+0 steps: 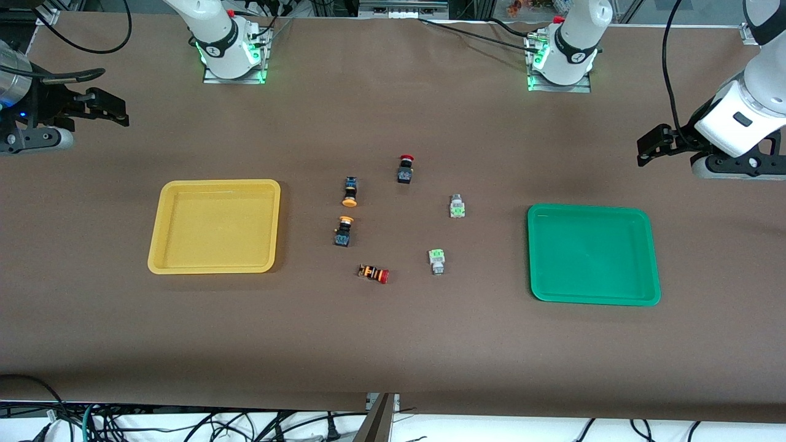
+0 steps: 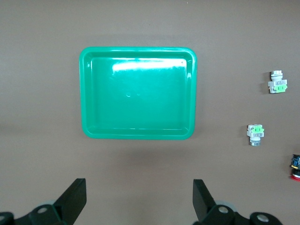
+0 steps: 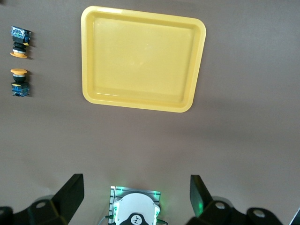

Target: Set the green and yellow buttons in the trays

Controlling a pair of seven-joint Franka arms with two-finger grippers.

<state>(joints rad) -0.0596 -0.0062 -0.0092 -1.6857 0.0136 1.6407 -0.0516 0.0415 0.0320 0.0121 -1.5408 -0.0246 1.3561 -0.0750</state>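
Observation:
Two yellow buttons [image 1: 350, 191] [image 1: 344, 231] lie on the table beside the yellow tray [image 1: 215, 226]. Two green buttons [image 1: 457, 207] [image 1: 436, 261] lie between them and the green tray [image 1: 593, 254]. Both trays hold nothing. My left gripper [image 1: 646, 149] hangs open and holds nothing, high over the table's left-arm end; its wrist view shows the green tray [image 2: 138, 93] and both green buttons [image 2: 277, 82] [image 2: 255, 133]. At the right-arm end my right gripper [image 1: 120, 112] also hangs open, holding nothing, looking down on the yellow tray [image 3: 143, 58] and yellow buttons [image 3: 19, 41] [image 3: 19, 82].
A black button with a red cap [image 1: 405, 169] lies farther from the front camera than the others. An orange-striped button with a red cap [image 1: 374, 273] lies nearest to it. The arm bases [image 1: 230, 49] [image 1: 565, 55] stand along the table's back edge.

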